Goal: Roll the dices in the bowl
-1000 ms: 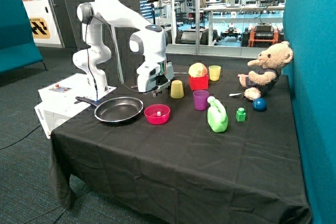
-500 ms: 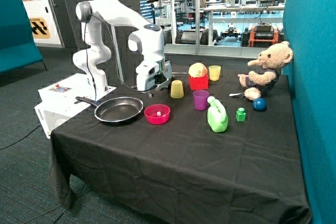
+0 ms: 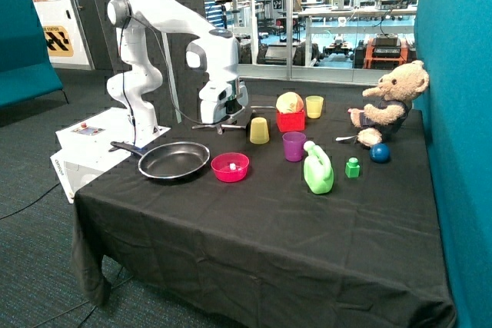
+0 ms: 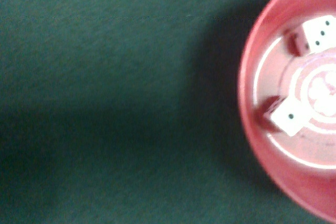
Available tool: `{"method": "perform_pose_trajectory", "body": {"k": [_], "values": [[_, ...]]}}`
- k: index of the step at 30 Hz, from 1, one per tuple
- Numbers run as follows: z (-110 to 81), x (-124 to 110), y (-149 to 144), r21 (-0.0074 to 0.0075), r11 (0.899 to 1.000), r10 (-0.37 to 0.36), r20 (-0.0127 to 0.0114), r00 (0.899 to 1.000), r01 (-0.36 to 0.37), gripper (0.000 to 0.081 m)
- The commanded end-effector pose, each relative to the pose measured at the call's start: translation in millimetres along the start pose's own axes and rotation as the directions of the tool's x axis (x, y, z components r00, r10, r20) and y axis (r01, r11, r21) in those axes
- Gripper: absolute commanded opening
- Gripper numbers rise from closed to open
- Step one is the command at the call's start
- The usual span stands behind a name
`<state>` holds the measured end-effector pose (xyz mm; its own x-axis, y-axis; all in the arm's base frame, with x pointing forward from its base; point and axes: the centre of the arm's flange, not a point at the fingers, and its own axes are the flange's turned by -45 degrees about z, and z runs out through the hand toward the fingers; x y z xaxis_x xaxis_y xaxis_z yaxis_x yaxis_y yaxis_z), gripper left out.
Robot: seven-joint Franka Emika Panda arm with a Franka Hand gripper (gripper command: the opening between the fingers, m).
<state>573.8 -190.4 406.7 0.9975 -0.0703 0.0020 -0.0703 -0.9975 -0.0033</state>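
Two white dice [image 4: 299, 77] sitting apart in the pink bowl [image 3: 230, 167], frying pan [image 3: 174, 160] alongside; gripper [image 3: 222, 124] above, can't tell its jaws.

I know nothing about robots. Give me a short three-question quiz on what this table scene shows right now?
1. True or false: both dice lie inside the pink bowl.
2. What stands nearest the bowl: A) black frying pan B) teddy bear C) blue ball?
3. Fill in: the robot's hand hangs above the table, between the pan and the yellow ____.

Key: 1 true; 2 A; 3 cup.
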Motion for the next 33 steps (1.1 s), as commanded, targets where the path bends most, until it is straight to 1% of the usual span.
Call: {"method": "perform_pose_trajectory", "body": {"k": [1, 6, 13, 21, 26, 27, 28, 29, 33], "values": [[-12.2, -14, -26, -0.0032, 0.998, -0.061, 0.0022, 0.998, 0.061, 0.0397], [-16.0, -20, -38, -0.0031, 0.995, -0.099, 0.0023, 0.995, 0.099, 0.0387], [-20.5, -25, -46, -0.0031, 0.992, -0.128, 0.0024, 0.992, 0.128, 0.0382], [-24.5, -24, -50, -0.0030, 0.989, -0.147, 0.0025, 0.989, 0.147, 0.0380], [-24.1, -24, -53, -0.0030, 0.987, -0.163, 0.0025, 0.987, 0.163, 0.0381], [-23.9, -24, -54, -0.0029, 0.985, -0.174, 0.0025, 0.985, 0.174, 0.0381], [-23.8, -24, -56, -0.0030, 0.986, -0.168, 0.0025, 0.986, 0.168, 0.0383], [-24.0, -24, -58, -0.0029, 0.983, -0.185, 0.0026, 0.983, 0.185, 0.0382], [-25.0, -25, -63, -0.0029, 0.980, -0.198, 0.0026, 0.980, 0.198, 0.0385]]}}
